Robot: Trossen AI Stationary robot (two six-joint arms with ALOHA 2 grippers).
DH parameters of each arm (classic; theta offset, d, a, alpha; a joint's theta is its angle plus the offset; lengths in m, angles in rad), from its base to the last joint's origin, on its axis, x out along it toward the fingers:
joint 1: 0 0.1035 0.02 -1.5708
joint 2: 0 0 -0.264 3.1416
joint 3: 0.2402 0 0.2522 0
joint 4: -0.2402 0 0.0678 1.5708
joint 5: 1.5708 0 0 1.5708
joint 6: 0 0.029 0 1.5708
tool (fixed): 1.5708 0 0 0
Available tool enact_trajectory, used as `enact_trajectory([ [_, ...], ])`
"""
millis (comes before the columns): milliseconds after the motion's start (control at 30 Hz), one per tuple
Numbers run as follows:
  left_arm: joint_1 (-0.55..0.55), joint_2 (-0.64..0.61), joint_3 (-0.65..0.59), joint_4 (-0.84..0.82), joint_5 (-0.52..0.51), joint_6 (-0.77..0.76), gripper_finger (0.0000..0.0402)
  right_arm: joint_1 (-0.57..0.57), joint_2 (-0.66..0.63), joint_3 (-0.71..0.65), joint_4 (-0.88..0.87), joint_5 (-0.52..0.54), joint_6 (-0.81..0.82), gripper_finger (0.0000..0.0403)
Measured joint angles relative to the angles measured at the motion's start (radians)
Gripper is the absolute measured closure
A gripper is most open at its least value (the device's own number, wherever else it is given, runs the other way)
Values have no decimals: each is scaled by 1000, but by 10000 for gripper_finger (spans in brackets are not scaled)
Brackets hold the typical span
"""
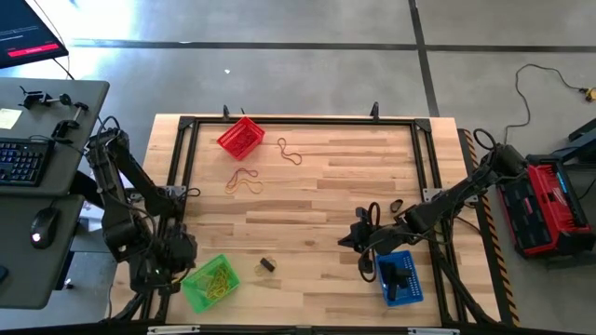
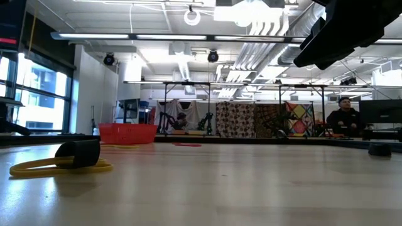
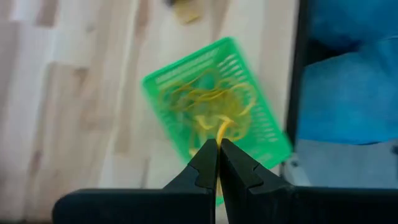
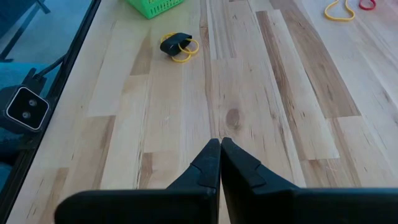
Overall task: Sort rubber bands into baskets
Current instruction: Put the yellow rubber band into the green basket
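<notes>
Left fingers (image 3: pixel 218 144) pinched on thin yellow rubber band (image 3: pixel 221 130) above perforated green basket (image 3: pixel 166 81), right fingers (image 4: pixel 220 145) closed, empty

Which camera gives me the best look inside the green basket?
The left wrist view: it looks down into the green basket, showing tangled yellow bands. The high view shows it small at the table's near-left corner; the right wrist view catches only an edge; the low view misses it.

Setting: robotics lab in an open industrial hall. Evidence: exposed ceiling ducts (image 2: pixel 270 28), concrete floor (image 1: pixel 307 23), framed wooden worktable (image 1: pixel 317 200), desk with keyboard (image 1: pixel 20 160), mouse (image 1: pixel 39 226), seated person (image 2: pixel 343 115).
</notes>
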Motion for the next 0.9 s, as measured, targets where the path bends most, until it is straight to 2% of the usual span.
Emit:
enact_trajectory([
  [167, 4, 2, -70, 197, -10, 24, 401, 0, 0, 0, 0, 0, 0, 403],
  [300, 4, 36, -124, 295, -3, 13, 401, 0, 0, 0, 0, 0, -2, 403],
  [500, 32, 146, -132, 323, 76, -11, 401, 0, 0, 0, 0, 0, -2, 403],
  [700, 74, 264, -125, 329, 207, 6, 401, 0, 0, 0, 0, 19, -3, 403],
  [900, 103, 327, -125, 328, 232, 45, 401, 0, 0, 0, 0, 20, -8, 403],
])
